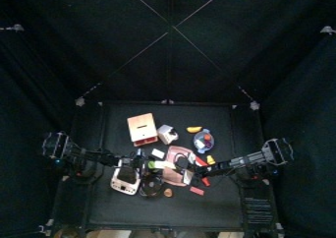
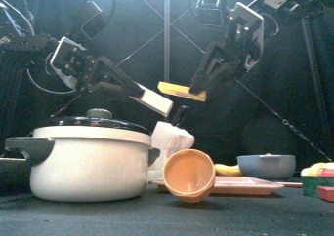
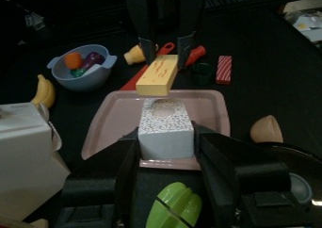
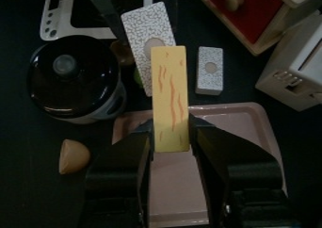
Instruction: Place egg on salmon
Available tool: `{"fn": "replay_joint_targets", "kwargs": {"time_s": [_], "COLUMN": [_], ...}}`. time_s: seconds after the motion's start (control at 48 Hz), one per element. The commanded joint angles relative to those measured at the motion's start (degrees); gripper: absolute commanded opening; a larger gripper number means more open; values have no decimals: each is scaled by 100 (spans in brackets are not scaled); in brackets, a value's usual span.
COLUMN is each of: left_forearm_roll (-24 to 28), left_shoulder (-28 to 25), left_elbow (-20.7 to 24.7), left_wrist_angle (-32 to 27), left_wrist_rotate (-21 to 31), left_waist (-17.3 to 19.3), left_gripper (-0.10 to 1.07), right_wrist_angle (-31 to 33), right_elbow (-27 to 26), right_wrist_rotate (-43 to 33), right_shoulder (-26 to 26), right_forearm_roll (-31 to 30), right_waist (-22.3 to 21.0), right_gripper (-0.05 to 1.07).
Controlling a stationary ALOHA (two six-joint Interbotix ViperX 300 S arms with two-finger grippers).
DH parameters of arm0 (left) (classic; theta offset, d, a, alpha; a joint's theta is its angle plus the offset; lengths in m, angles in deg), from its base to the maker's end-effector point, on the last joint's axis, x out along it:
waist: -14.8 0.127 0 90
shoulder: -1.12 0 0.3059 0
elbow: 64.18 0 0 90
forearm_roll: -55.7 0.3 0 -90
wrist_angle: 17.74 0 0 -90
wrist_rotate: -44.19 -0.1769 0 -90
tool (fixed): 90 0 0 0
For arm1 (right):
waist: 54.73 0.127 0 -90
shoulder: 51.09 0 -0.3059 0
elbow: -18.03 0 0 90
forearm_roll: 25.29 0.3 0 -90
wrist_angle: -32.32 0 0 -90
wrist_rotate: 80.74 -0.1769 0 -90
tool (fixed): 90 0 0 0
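Yellow noted first: found the flat, orange-streaked yellow egg slab (image 4: 169, 86) pinched by its long edges in the right fingers (image 4: 126, 161), aloft near the pale pink rectangular tray (image 4: 258, 138) on the black bench (image 3: 277, 90); judged it light, stiff, slick, best gripped mid-length; found the left fingers (image 3: 239, 166) clamped on a speckled grey block (image 3: 164, 128).

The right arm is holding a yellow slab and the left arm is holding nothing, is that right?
Not quite. The left gripper is not empty: its jaws grip a speckled white block, as the left wrist view shows. The right gripper does hold the yellow slab.
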Motion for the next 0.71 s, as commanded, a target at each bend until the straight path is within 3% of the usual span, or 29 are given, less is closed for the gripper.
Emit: {"fn": "replay_joint_targets", "kwargs": {"time_s": [0.0,0.188,0.438,0.688], "left_forearm_roll": [0,0,9,0], "left_shoulder": [44,44,79,237], "left_elbow": [62,62,-53,-167], "left_wrist_angle": [44,44,18,9], "left_wrist_rotate": [9,9,9,18], "left_waist": [9,18,18,18], "left_gripper": [64,64,64,64], "right_wrist_angle": [-9,0,26,211], "right_elbow": [-44,79,615,905], "right_wrist_rotate": [0,0,0,-9], "right_shoulder": [-185,-316,-712,-853], "right_forearm_roll": [9,545,1978,2909], "right_waist": [0,141,923,1731], "right_gripper": [44,44,44,45]}}
